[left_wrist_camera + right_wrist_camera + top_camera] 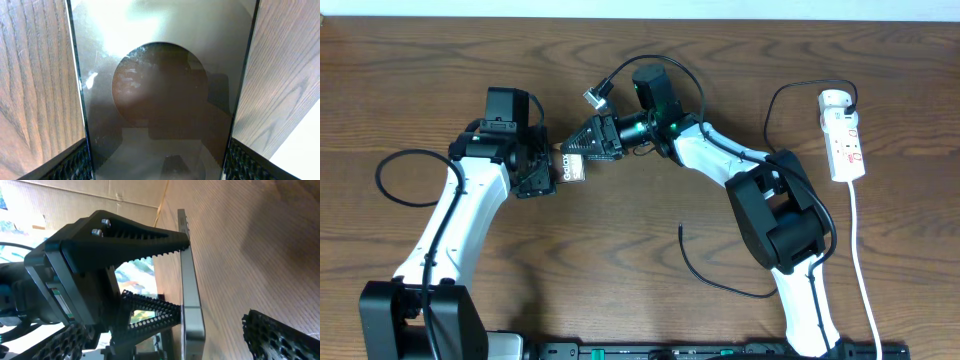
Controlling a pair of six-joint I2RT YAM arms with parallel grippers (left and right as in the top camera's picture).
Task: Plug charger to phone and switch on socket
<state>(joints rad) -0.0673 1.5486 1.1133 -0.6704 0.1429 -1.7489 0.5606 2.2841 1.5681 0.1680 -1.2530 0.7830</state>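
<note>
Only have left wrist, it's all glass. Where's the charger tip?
Observer: The charger tip lies loose on the table, beside the right arm. Neither gripper has it.
Operator: Right gripper doing what?
Observer: The right gripper is open and empty, close by the phone.
</note>
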